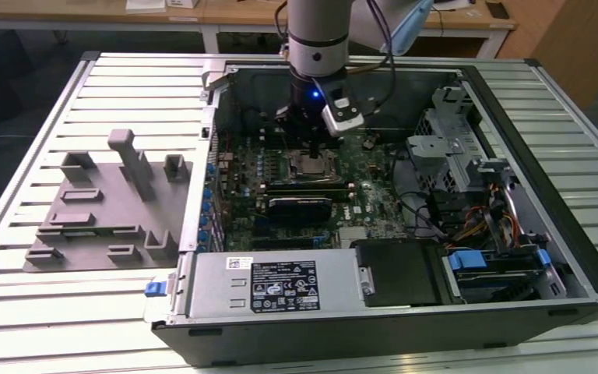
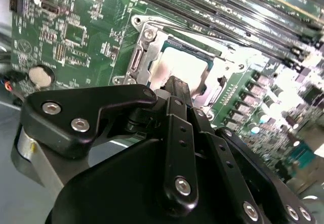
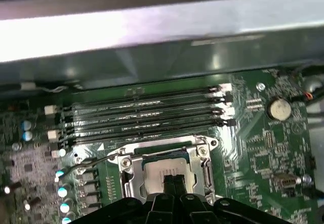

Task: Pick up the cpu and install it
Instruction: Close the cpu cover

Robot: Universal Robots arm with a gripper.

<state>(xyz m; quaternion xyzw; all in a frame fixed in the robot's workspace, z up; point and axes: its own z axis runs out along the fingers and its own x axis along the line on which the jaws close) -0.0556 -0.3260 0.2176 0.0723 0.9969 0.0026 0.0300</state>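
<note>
Inside the case point(image 1: 382, 336), just above the exterior view's centre, the cpu point(image 3: 161, 167) is seen lying flat in the socket point(image 3: 129, 176). The fingers point(image 3: 167, 184) are closed, nothing gripped, tips held over its silver top, seemingly to seat it squarely.

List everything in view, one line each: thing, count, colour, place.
computer case: one, black, open on the table
table: one, silver slatted, under the case
fixture plate: one, grey, exterior view's left of the case
motherboard: one, green, inside the case
memory slots: about eight, black, beside the socket frame
socket frame: one, silver, around the cpu
cpu: one, silver, inside the socket frame
coin battery: one, silver, on the motherboard
arm: one, grey, over the case
claw: one, black, over the cpu
</note>
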